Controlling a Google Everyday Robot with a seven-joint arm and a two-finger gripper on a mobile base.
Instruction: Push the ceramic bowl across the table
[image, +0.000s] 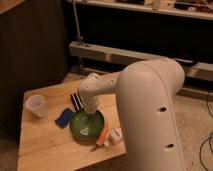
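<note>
Item 1: round, shallow, glossy green ceramic bowl (86, 125) with pale rings inside. It sits upright on the small low table (46, 146) with the light wooden plank top, right of centre, in the half nearer me.

Item 2: white two-finger gripper (91, 114), pointing straight down into the bowl, tip at the inner far side. I read its fingers as pressed fully together, with no hold on anything.

Item 3: bulky white robot arm (150, 107), reaching in from the right and covering the table's right edge.

Item 4: flat blue block (64, 118), just left of the bowl.

Item 5: black-and-white striped item (76, 99), behind the bowl.

Item 6: slim orange stick (102, 135), against the bowl's right rim, with a small white object (114, 137) beside it.

Item 7: small translucent plastic cup (36, 105), upright near the left edge.
</note>
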